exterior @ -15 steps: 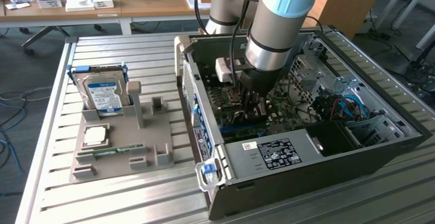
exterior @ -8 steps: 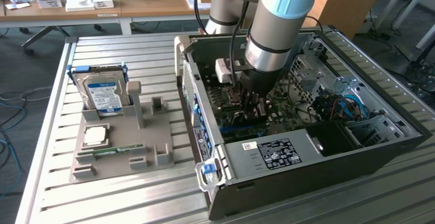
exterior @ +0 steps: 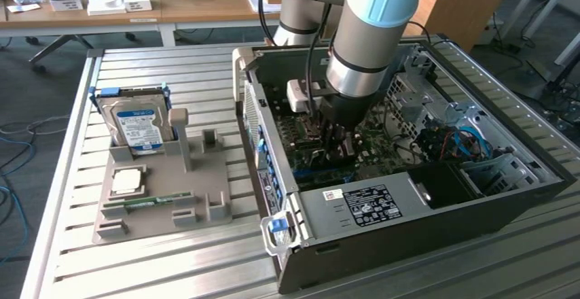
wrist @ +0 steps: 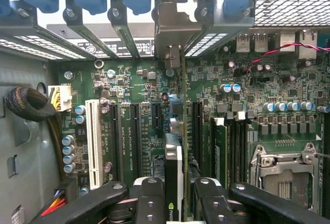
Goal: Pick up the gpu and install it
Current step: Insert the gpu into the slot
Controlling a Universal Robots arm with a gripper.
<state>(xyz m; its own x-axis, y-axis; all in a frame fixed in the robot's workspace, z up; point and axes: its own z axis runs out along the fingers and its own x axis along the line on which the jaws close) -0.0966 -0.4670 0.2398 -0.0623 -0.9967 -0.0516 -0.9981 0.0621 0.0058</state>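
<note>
This looks like a robotics lab or test workshop. An open computer case (exterior: 408, 149) lies on a slatted metal table (exterior: 163, 272), beside a grey holder (exterior: 159, 190) with a hard drive (exterior: 138, 124). Behind stand wooden desks (exterior: 136, 10) with clutter, perhaps office supplies, and loose cables (exterior: 18, 143) on the floor.

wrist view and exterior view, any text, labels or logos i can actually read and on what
Nvidia eye logo, no words: on the gpu held edge-on between the jaws.
Motherboard silkscreen: too small to read.
Power supply label: print blurred.
Hard drive blue-white label: unreadable.
</note>
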